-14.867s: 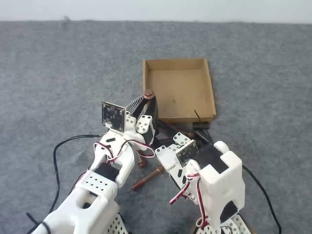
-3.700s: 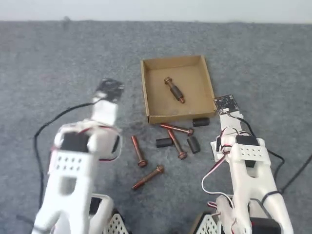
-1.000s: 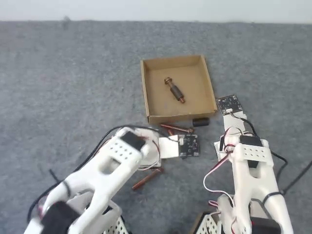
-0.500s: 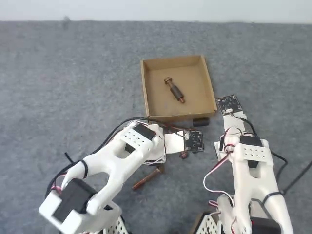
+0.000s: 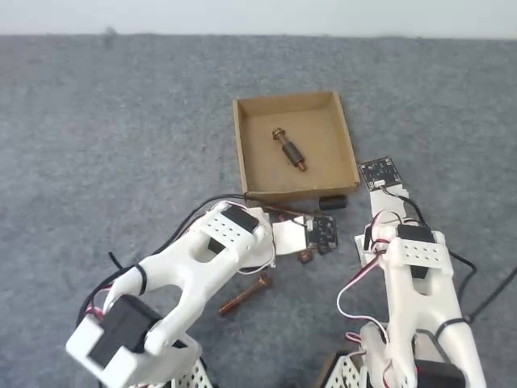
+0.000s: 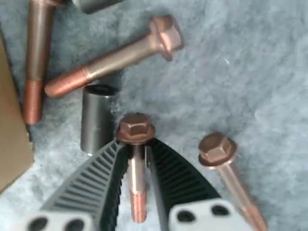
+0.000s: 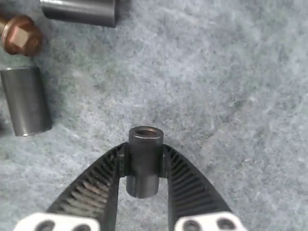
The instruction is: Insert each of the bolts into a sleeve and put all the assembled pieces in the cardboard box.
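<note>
The cardboard box holds one bolt with a sleeve on it. In front of the box lie loose copper bolts and dark sleeves. My left arm stretches across them. Its gripper is shut on the shank of a copper bolt lying on the carpet, right next to a sleeve. My right arm stands to the right of the box. My right gripper is shut on a dark sleeve, open end facing the camera.
Grey carpet covers the table. More bolts lie around the left gripper, with the box wall close by. Two free sleeves and a bolt head lie beyond the right gripper. One bolt lies nearer the arm bases.
The left arm has moved back and down over the loose bolts in front of the box. The right arm has moved to the right and come down.
</note>
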You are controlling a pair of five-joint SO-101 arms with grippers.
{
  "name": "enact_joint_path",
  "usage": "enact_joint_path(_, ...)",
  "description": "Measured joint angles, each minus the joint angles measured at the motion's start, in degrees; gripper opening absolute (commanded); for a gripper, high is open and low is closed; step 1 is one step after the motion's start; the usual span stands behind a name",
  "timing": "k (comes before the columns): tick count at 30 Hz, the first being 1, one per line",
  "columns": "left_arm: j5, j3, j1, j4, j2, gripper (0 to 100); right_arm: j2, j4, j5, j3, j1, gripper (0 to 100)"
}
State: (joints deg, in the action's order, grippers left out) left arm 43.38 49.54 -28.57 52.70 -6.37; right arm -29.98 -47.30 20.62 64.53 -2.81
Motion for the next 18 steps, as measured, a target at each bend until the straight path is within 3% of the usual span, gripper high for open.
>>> enact_joint_path(5, -8.62, 0.0, 0.0, 0.09, 0.0, 1, 0.0, 0.26, 0.0, 0.0, 0.0, 0.6)
enact_joint_path(13, -21.8, -3.43, 0.09, 7.38, -0.7, 1, 0.0, 0.35, 0.0, 0.0, 0.0, 0.6)
enact_joint_path(18, -27.16, -3.25, 5.45, 7.12, -8.18, 1, 0.0, 0.35, 0.0, 0.0, 0.0, 0.6)
